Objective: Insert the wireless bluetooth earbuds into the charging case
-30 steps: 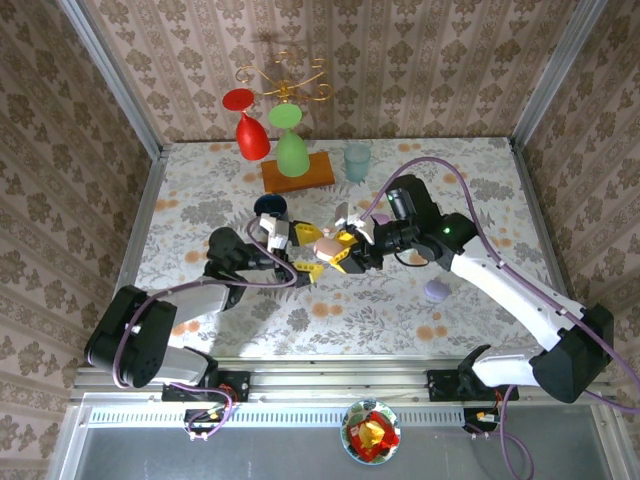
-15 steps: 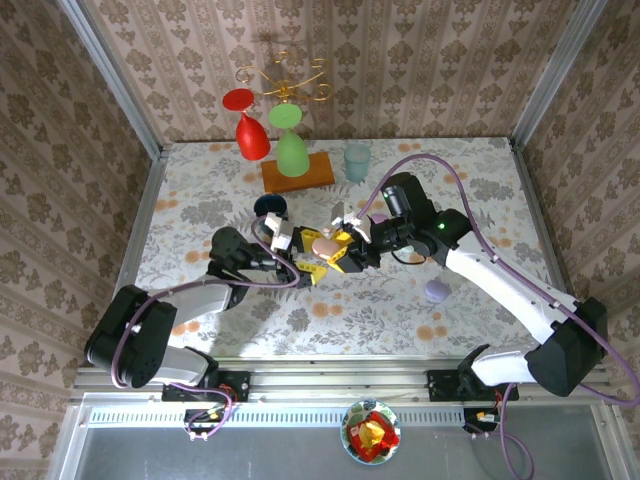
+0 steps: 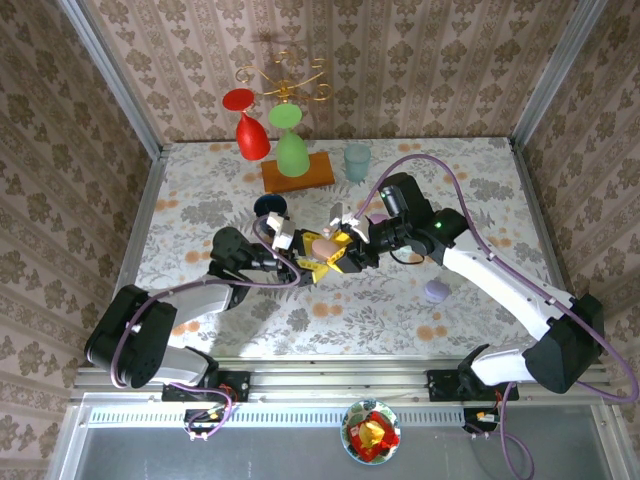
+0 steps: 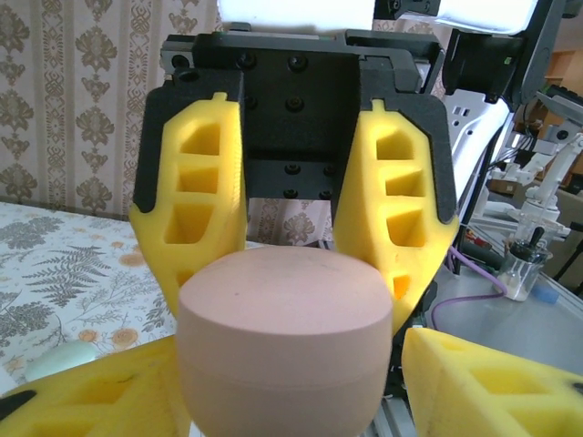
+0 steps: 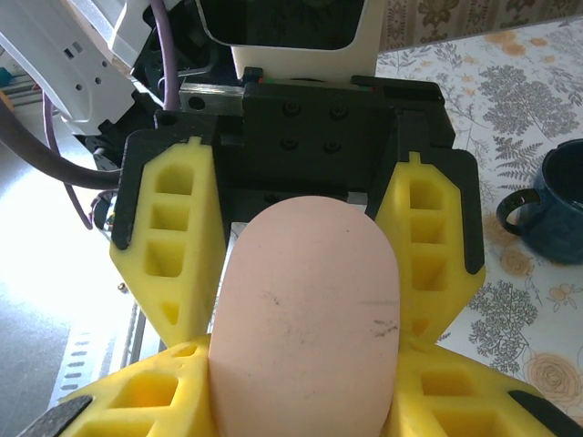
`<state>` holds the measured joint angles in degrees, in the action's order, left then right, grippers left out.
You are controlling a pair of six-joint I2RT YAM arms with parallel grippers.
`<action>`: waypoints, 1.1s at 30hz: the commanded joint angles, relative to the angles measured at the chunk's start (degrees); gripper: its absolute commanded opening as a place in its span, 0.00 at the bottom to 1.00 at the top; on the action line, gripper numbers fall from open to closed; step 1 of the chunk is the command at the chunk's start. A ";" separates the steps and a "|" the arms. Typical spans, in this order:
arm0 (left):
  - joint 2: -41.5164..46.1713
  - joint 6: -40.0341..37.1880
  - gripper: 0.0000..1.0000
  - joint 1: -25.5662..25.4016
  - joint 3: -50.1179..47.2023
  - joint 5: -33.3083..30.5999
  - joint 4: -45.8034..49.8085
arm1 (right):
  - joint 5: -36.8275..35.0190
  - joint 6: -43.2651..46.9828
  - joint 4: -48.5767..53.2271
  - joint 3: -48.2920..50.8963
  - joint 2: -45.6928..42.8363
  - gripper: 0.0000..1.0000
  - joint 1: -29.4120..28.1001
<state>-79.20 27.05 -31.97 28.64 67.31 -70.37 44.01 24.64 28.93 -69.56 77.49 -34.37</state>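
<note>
- Two grippers meet near the middle of the top view. The left gripper (image 3: 311,252) comes in from the left and the right gripper (image 3: 343,250) from the right, tip to tip.
- Both are at one and the same thing, a round pink charging case (image 3: 325,245), but only the right one pinches it. It sits right between them.
- In the left wrist view the pink charging case fills the bottom middle. The left gripper's own yellow fingers (image 4: 82,391) are at the bottom corners, one on each side of it. The other gripper's fingers stand up behind it and hug its far end.
- In the right wrist view it is the same the other way round: own fingers low, and the left gripper's fingers open on both sides of the case higher up.
- The case lid is down, and a thin line runs round it.
- A dark blue mug (image 3: 270,207) stands on the table (image 3: 200,200) just up and left of the grippers.
- A small lilac case (image 3: 436,291) lies on the flowery table to the lower right, well apart from the grippers.
- A pale green thing (image 4: 59,358) lies on the table at the lower left of the left wrist view.
- At the back, top middle of the view, a red glass (image 3: 250,130) and a green glass (image 3: 290,145) hang upside down over an orange wooden block (image 3: 298,173).
- A pale blue cup (image 3: 357,161) stands just right of the block.
</note>
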 commanded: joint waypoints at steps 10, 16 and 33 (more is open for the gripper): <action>0.19 -0.11 0.57 -0.55 1.28 1.99 -2.41 | 2.57 2.82 1.57 1.44 -0.99 0.16 1.85; 0.21 -0.09 0.57 -0.55 1.50 1.95 -2.40 | 2.75 2.93 3.42 2.23 -1.43 0.16 2.11; -0.50 -0.70 0.31 -0.99 2.11 2.85 -2.49 | 2.77 2.28 2.14 2.98 -1.20 0.25 2.29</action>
<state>-79.57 27.46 -31.97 28.71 67.51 -69.89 46.63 27.07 30.37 -67.83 76.82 -32.38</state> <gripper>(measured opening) 0.348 0.383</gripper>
